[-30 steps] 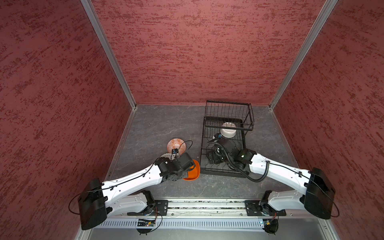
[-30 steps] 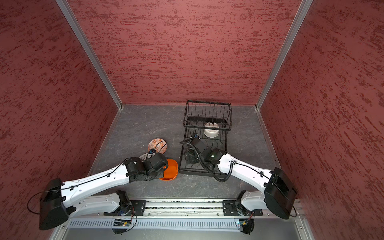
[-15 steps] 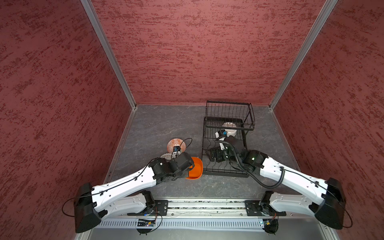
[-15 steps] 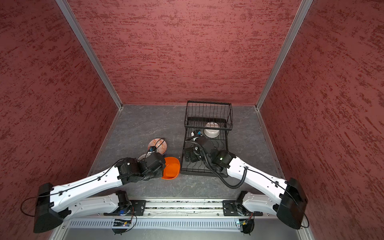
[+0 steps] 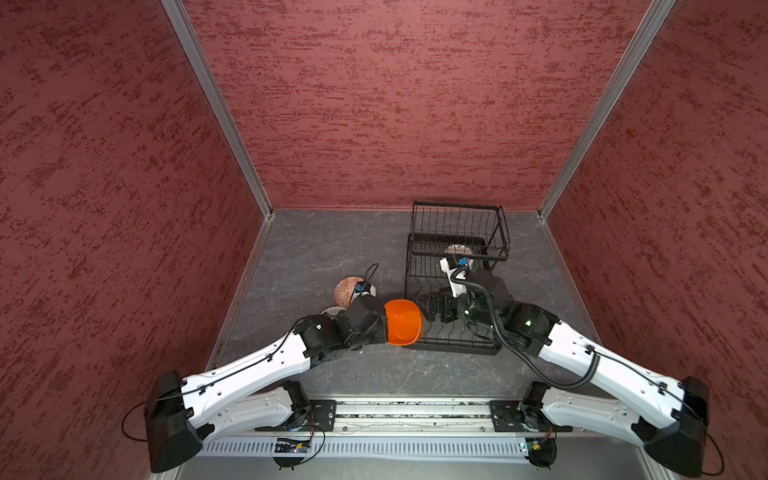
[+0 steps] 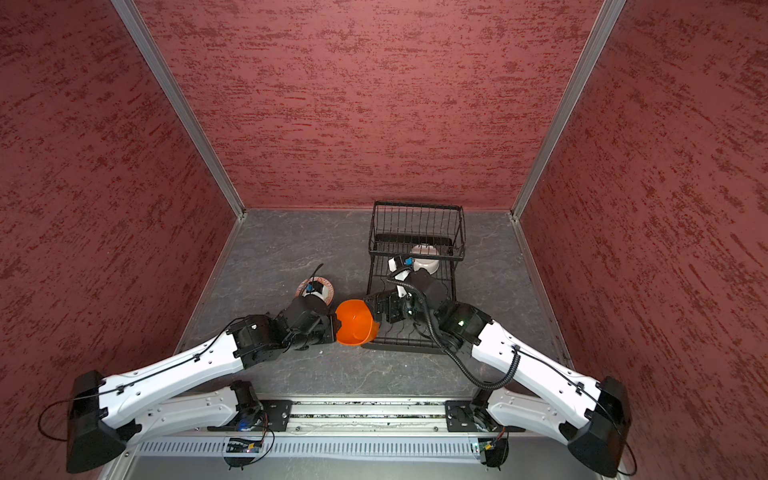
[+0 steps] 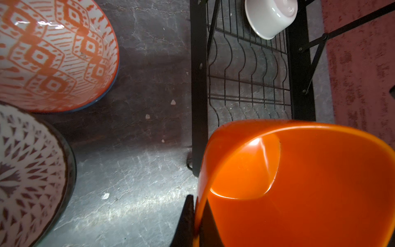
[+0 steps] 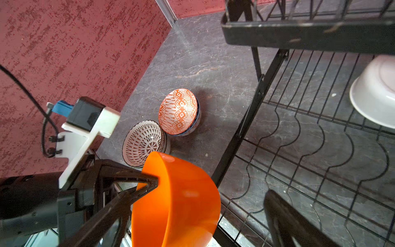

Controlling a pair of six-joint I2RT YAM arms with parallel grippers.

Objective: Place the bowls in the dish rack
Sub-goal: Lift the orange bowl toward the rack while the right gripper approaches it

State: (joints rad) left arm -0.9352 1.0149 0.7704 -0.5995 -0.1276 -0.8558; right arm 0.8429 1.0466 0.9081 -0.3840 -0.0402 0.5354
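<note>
My left gripper (image 5: 384,326) (image 7: 195,224) is shut on the rim of a plain orange bowl (image 5: 402,322) (image 6: 355,322) (image 7: 299,181) (image 8: 177,203). It holds the bowl tilted in the air over the near left corner of the black wire dish rack (image 5: 457,206) (image 6: 415,204) (image 7: 198,74) (image 8: 245,119). My right gripper (image 5: 436,309) (image 6: 384,309) stands open over the rack's flat base, right beside the bowl. One of its fingers (image 8: 282,216) shows, apart from the bowl. A white bowl (image 5: 458,249) (image 6: 424,258) (image 7: 269,17) (image 8: 376,98) lies in the rack under the raised basket.
Two bowls rest on the grey floor left of the rack: a red-orange patterned bowl (image 5: 345,291) (image 7: 53,53) (image 8: 178,111) and a black patterned bowl (image 5: 330,311) (image 7: 27,171) (image 8: 143,142). Red walls enclose the floor on three sides.
My left arm has carried the orange bowl to the right and up, to the rack's corner beside the right gripper. The right gripper has risen and tilted over the rack and opened slightly wider.
</note>
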